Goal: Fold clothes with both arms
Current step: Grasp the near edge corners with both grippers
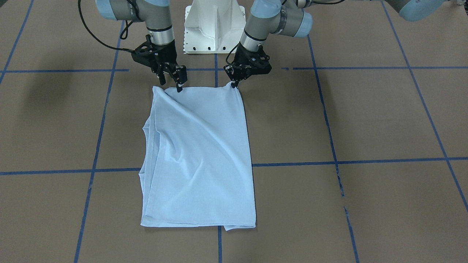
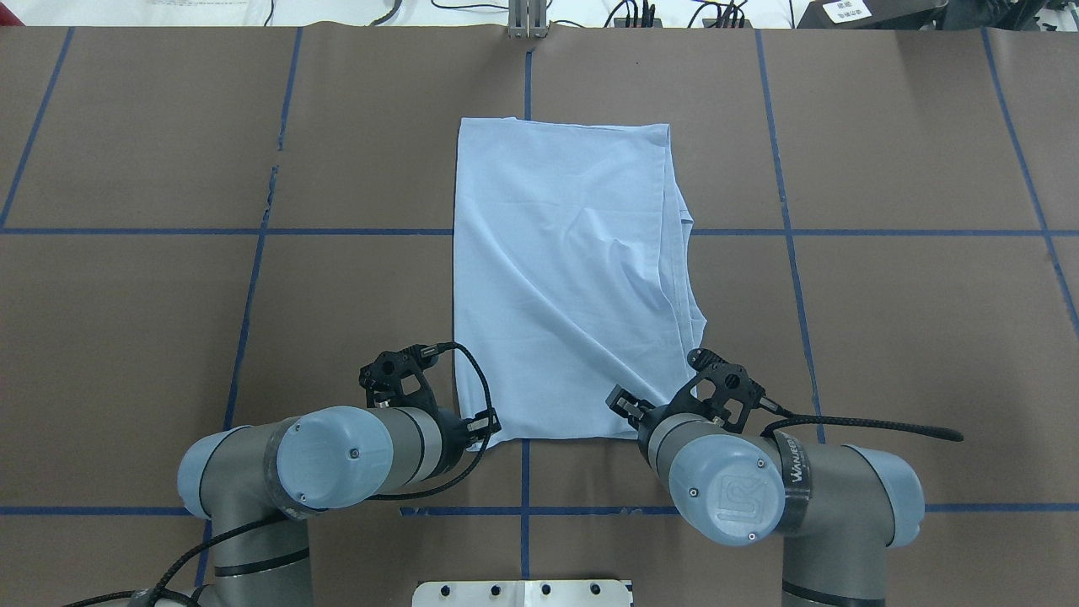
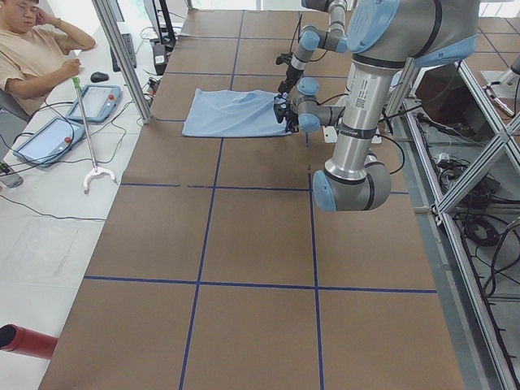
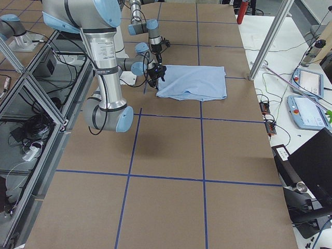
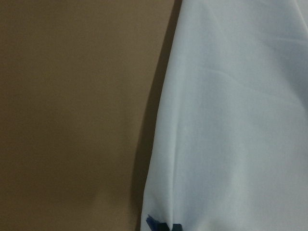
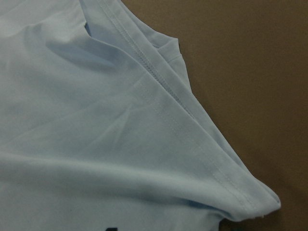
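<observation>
Light blue short-sleeved T-shirt (image 1: 199, 153) lies folded lengthwise into a tall rectangle near the middle of the brown table (image 1: 365, 117). Its short edge nearest the robot sits just in front of the white pedestal base (image 1: 214, 25). The plain side faces up, and the layered hems are stacked along the edge on the robot's right. Diagonal creases run across the cloth from that near edge.

Left black two-finger gripper (image 1: 234, 86) is pinched closed on the near corner on the robot's left. We see the cloth drawn up into a small peak at its tip.

Right black two-finger gripper (image 1: 171, 86) is at the same near edge, a little inward from the other corner. In the front view its two fingers appear to stand apart, with the fingertips hovering above the cloth. We note no lifted peak there.

Blue tape lines (image 1: 365, 160) cross the table, and one passes under the shirt. The right wrist view shows stitched hem layers close up.
</observation>
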You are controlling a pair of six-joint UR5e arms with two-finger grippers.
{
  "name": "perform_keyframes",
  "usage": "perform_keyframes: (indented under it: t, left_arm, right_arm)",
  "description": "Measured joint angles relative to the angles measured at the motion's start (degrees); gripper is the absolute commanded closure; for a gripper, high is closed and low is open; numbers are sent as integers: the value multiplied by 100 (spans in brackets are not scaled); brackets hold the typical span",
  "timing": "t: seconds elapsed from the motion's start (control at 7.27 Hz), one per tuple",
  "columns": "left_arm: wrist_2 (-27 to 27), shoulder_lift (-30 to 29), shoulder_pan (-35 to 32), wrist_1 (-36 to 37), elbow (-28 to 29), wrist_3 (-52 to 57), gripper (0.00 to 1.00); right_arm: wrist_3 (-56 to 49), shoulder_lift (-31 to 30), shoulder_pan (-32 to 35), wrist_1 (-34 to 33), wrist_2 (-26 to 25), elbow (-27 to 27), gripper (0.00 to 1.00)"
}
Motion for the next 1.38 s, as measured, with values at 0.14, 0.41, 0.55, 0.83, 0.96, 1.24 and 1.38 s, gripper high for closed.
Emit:
perform_keyframes:
  t: [0.14, 0.41, 0.55, 0.83, 0.96, 1.24, 1.38]
  left_arm:
    - [0, 4, 0, -3, -2, 0, 100]
    - [0, 6, 0, -9, -8, 0, 100]
    - [0, 7, 0, -10, -8, 0, 100]
    - [-2, 7, 0, -16, -11, 0, 100]
    - [-6, 7, 0, -18, -8, 0, 100]
    - [-8, 7, 0, -19, -7, 0, 100]
    - [-9, 7, 0, -19, -10, 0, 100]
  right_arm:
    - [42, 5, -53, -12, -21, -71, 18]
    - [60, 49, -69, -17, -52, -148, 19]
    - [63, 105, -61, -17, -101, -200, 20]
    - [60, 261, 6, -17, -219, -359, 21]
    - [58, 298, 39, -18, -235, -394, 24]
    - [63, 314, 60, -17, -264, -424, 24]
    - [65, 316, 63, -18, -287, -435, 24]
